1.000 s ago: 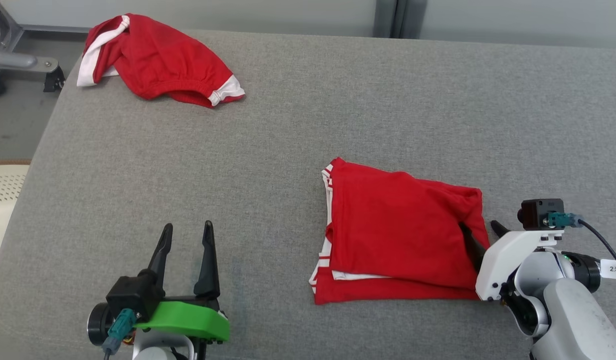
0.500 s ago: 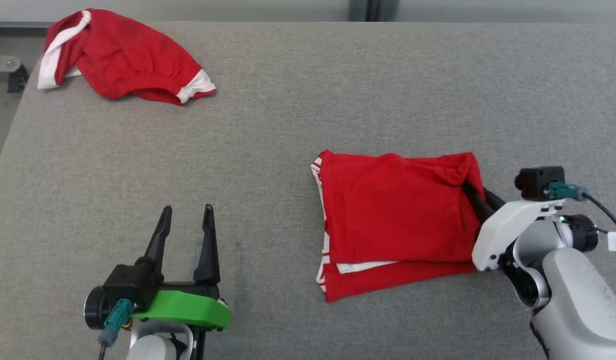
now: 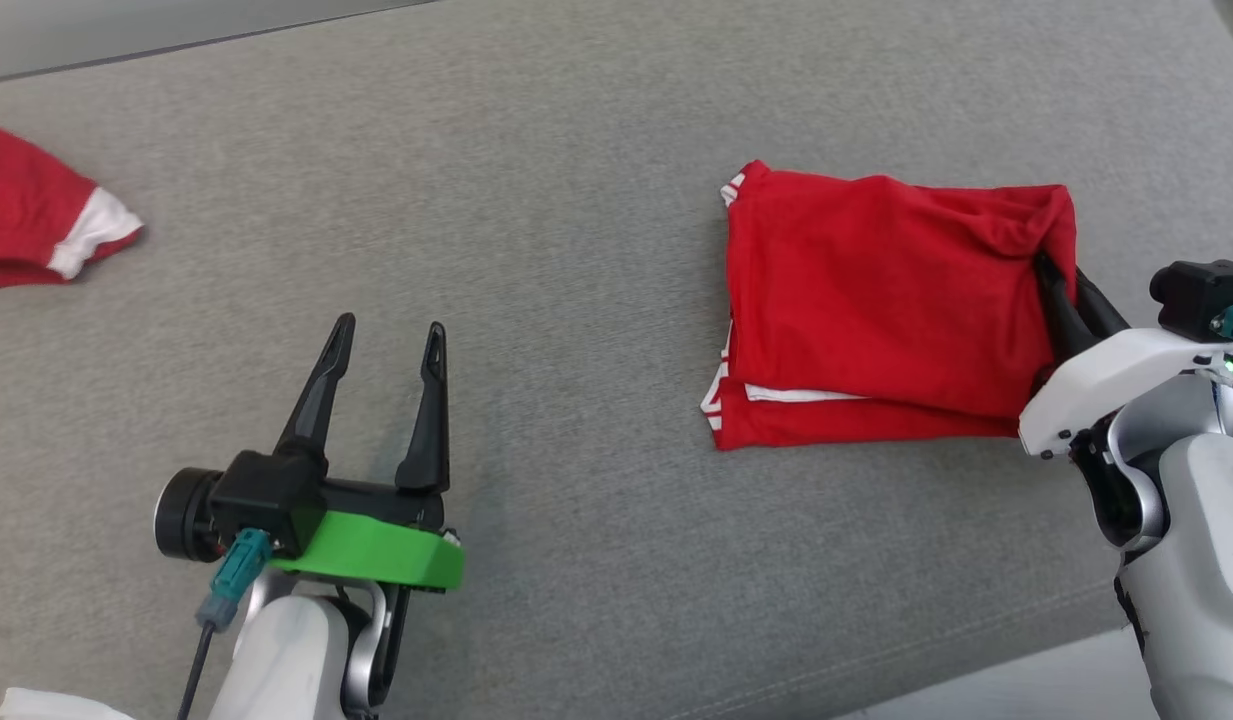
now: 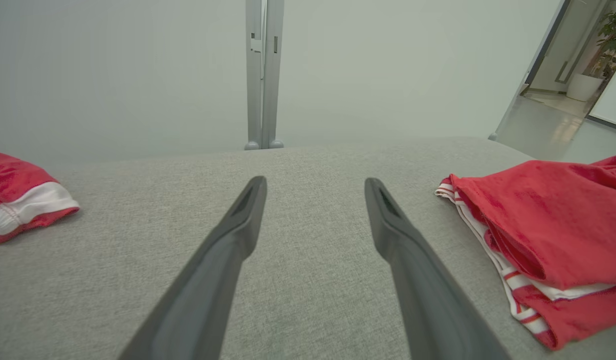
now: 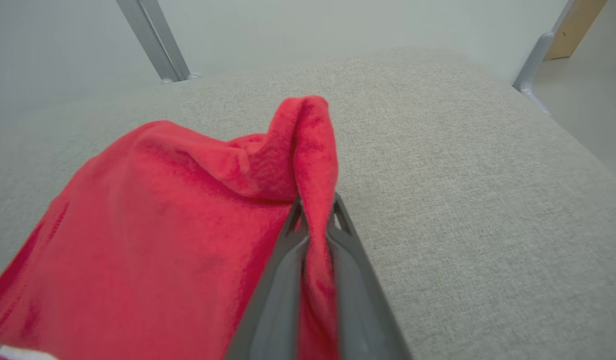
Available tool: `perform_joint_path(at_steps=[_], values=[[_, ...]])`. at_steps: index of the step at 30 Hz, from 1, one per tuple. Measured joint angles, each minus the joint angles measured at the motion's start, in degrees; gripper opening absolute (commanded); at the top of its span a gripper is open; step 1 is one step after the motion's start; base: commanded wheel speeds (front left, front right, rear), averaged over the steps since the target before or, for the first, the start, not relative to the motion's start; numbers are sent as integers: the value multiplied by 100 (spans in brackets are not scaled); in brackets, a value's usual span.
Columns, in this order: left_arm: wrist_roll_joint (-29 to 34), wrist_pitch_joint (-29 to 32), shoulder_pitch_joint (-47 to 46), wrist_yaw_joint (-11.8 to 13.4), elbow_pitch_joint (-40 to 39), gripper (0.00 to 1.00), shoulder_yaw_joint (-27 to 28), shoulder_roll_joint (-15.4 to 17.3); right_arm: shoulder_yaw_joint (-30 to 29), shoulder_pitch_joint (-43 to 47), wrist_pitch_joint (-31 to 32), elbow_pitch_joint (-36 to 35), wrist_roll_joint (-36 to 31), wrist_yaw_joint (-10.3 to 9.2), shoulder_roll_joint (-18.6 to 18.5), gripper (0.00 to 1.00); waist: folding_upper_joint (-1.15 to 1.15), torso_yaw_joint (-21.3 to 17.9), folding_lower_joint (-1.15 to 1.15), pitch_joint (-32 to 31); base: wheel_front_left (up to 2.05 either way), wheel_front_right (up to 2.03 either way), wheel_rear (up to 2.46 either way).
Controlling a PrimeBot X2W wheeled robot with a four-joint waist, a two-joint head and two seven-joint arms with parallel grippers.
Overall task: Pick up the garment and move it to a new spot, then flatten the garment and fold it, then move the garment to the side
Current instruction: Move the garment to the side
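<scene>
- Since a second ago our head camera has swung, so the whole scene sits shifted in that view. The real change is at our right end effector [image 3: 1059,272] [image 5: 315,205], two long dark fingers on a white wrist, which stood spread then and is now pressed together on cloth.
- Broadest of all is the grey woven-fabric padded bench [image 3: 576,200] [image 4: 113,210] [image 5: 462,175], which carries everything else.
- Next in size is the red folded jersey garment with white-striped trim [image 3: 876,300] [image 4: 552,225] [image 5: 163,225]. It lies on the right part of the bench in the head view, its layers stacked, with white and striped edges showing along its left side.
- Its far right corner is bunched into a raised ridge, and that ridge is what our right end effector pinches. In the right wrist view the red fold stands up between the two fingers.
- We see a crumpled red garment with a white cuff [image 3: 26,215] [image 4: 18,200] at the left edge of the head view, well apart from the folded one.
- Our left end effector [image 3: 390,325] [image 4: 315,182], dark fingers on a green mount, hovers over bare bench between the two garments, fingers spread and holding nothing.
</scene>
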Motion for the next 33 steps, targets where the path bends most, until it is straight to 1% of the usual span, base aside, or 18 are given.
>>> perform_joint_path(at_steps=[4,9,11,15,19,22,25,30,33], values=[[57,135,-119,-26,-99,100,-88,68,-104,-10,-226,143,-23,-1,66,0,0,-499,0,183,0,0,0],[103,257,-146,-24,-269,100,-111,174,-132,-66,-441,309,-26,-1,213,0,0,-991,0,404,0,0,0],[111,308,-145,-24,-352,100,-124,203,-157,-113,-517,365,-31,0,227,0,0,-1135,0,505,0,0,0],[111,360,-146,-23,-482,100,-155,245,-168,-309,-678,475,-205,0,194,0,0,-1258,0,711,0,0,0],[109,416,-151,3,-619,100,-164,270,-131,-776,-723,682,-386,0,97,0,0,-1203,0,853,0,0,0],[85,459,-165,8,-768,100,-194,255,-203,-1210,-803,944,-563,0,-137,0,0,-1057,0,909,0,0,0],[86,508,-173,21,-922,100,-248,248,-358,-1580,-818,1321,-653,0,-452,0,0,-854,0,948,0,0,0],[53,514,-179,54,-1171,100,-307,216,-771,-2128,-801,1937,-935,0,-1170,0,0,-457,0,1033,0,0,0],[44,511,-177,82,-1303,100,-313,207,-976,-2343,-793,2207,-1205,0,-1503,0,0,-221,0,1098,0,0,0]])
